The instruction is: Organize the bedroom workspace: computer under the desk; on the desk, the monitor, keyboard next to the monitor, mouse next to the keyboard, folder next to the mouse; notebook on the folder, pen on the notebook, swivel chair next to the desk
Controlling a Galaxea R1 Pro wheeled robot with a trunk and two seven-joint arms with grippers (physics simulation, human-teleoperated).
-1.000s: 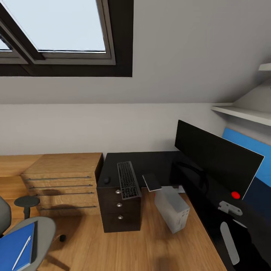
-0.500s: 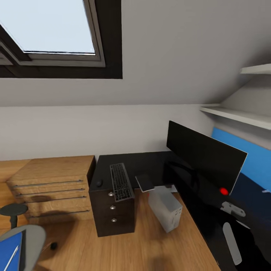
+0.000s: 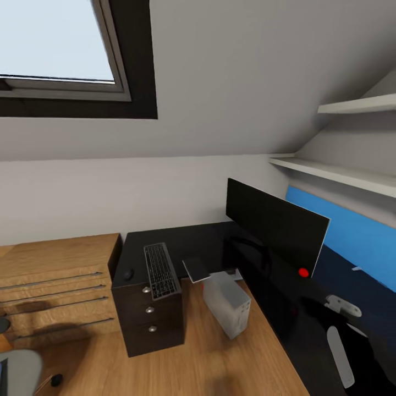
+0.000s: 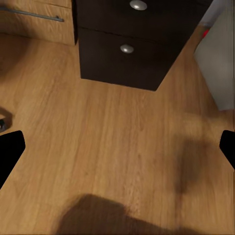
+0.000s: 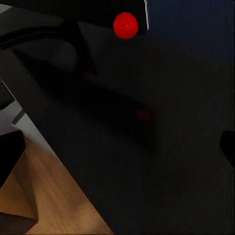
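You are looking down on the desk (image 3: pixel 220 242), its glossy black top running along the wall and turning toward your right side. The monitor (image 3: pixel 275 225) stands on it, with a red dot (image 3: pixel 303 272) at its lower corner. The keyboard (image 3: pixel 161 270) lies on the top above the black drawer unit (image 3: pixel 147 316), and the mouse (image 3: pixel 128 274) sits just beside it, toward the wooden dresser (image 3: pixel 55 286). The notebook (image 3: pixel 196 269) rests at the desk's inner edge, overhanging the computer (image 3: pixel 226 303), which stands on the plank floor (image 3: pixel 209 363) under the desk. A corner of the swivel chair (image 3: pixel 19 371) shows at your lower left. Your left gripper (image 4: pixel 117 147) hangs over bare floor with fingers spread wide; your right gripper (image 5: pixel 120 152) hovers over the desk top, likewise apart.
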